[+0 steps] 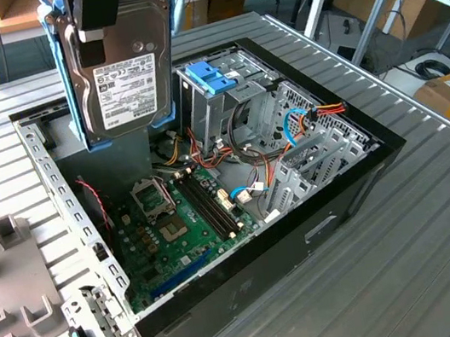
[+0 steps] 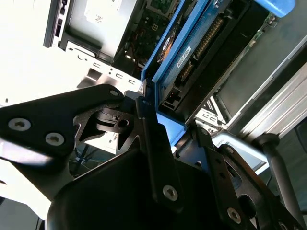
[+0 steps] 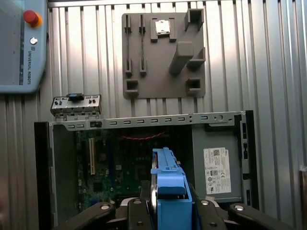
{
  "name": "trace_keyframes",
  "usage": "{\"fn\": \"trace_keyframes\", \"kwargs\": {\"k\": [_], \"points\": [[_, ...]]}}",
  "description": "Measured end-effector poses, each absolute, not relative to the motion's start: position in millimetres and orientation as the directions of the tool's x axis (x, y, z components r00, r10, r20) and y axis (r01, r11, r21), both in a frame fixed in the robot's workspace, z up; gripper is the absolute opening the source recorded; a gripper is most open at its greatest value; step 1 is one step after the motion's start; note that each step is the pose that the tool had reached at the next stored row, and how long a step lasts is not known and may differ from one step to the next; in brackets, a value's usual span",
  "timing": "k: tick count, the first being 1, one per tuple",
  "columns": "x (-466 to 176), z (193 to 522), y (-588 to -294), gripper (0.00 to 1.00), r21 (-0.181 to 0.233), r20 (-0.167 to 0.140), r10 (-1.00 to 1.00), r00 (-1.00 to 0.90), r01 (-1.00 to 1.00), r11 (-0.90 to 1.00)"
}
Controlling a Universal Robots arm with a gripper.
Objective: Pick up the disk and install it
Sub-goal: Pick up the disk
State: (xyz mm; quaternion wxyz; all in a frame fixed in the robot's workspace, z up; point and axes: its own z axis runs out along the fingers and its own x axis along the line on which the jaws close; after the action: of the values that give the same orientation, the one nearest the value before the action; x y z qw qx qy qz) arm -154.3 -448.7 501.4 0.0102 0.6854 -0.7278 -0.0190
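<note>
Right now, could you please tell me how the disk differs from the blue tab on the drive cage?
The disk is held above the case in the claw; the blue tab sits on the cage inside it. The disk is larger, grey with a label; the tab is small and plain. Both show blue plastic.

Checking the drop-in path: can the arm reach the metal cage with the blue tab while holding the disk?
Probably yes: the case lies open, and the pincer holds the disk above it, close to the cage, nothing seen between.
</note>
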Motion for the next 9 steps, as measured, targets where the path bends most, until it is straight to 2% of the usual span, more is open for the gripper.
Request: {"fn": "trace_keyframes", "kwargs": {"k": [9], "points": [[-149.7,500.9,-451.9,0.37,0.042,-0.010,-0.998,-0.060,-0.997,0.060]]}}
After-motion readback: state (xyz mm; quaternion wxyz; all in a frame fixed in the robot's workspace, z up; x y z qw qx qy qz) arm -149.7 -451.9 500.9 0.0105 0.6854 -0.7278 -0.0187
